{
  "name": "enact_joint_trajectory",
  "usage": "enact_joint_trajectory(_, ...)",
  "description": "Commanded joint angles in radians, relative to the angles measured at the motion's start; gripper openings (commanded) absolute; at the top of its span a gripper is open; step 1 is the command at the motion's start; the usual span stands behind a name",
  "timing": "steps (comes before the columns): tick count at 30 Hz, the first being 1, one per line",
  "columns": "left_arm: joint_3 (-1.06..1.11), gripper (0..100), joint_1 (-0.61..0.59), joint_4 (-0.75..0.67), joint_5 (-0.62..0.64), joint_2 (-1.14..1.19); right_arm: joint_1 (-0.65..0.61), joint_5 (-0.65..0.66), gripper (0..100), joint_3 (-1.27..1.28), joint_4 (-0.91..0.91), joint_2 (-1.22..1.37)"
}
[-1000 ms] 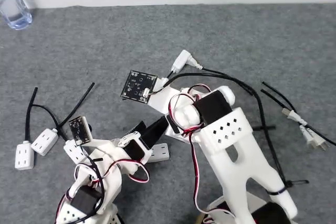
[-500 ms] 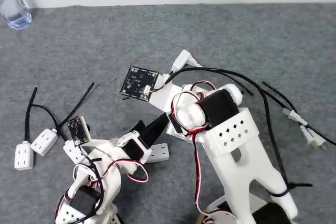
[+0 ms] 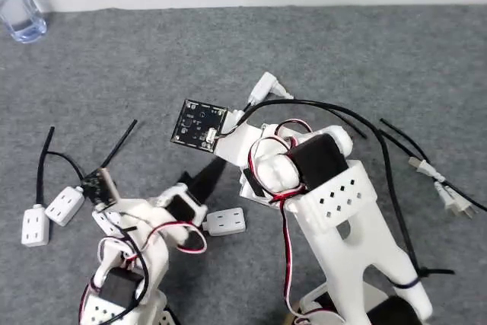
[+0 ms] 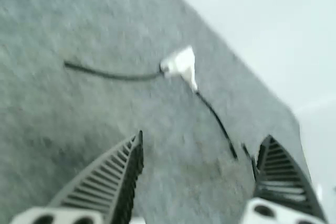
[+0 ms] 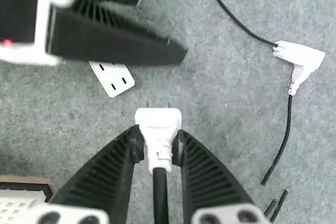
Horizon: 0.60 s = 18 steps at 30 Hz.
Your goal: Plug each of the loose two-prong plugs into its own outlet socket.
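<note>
Alignment matters most here. The right gripper (image 5: 157, 136) pinches a white two-prong plug (image 5: 157, 120) by its body, prongs (image 5: 169, 106) leading, just beside the loose outlet socket (image 5: 111, 78), which lies on the grey carpet (image 5: 226, 129) near the front, between the arms. I would square the prongs to the slots (image 5: 118, 83) before pressing. The left gripper (image 4: 202, 142), spread wide and empty, could pin the socket so it cannot skid.

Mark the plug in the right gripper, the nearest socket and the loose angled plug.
held plug (image 5: 157, 124), right wrist view, on its white body.
outlet socket (image 5: 112, 80), right wrist view, on its slotted face.
loose angled plug (image 5: 299, 60), right wrist view, on its white housing.
</note>
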Motion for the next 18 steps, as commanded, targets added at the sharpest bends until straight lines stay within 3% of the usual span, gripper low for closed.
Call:
enact_joint_trajectory(1,-0.031,33,-0.081,0.006,0.005,-0.012,-0.013,0.014,0.9,-0.006,-0.004,-0.028)
enact_joint_trajectory(7,-0.005,33,-0.244,0.037,-0.012,-0.011,-0.036,0.055,0.9,0.041,-0.013,-0.025)
enact_joint_trajectory(12,-0.005,33,-0.402,0.155,-0.132,-0.011,-0.084,0.081,0.9,0.226,-0.134,-0.025)
enact_joint_trajectory(18,-0.005,33,-0.575,0.264,-0.256,-0.011,-0.079,0.238,0.9,0.388,-0.255,0.056)
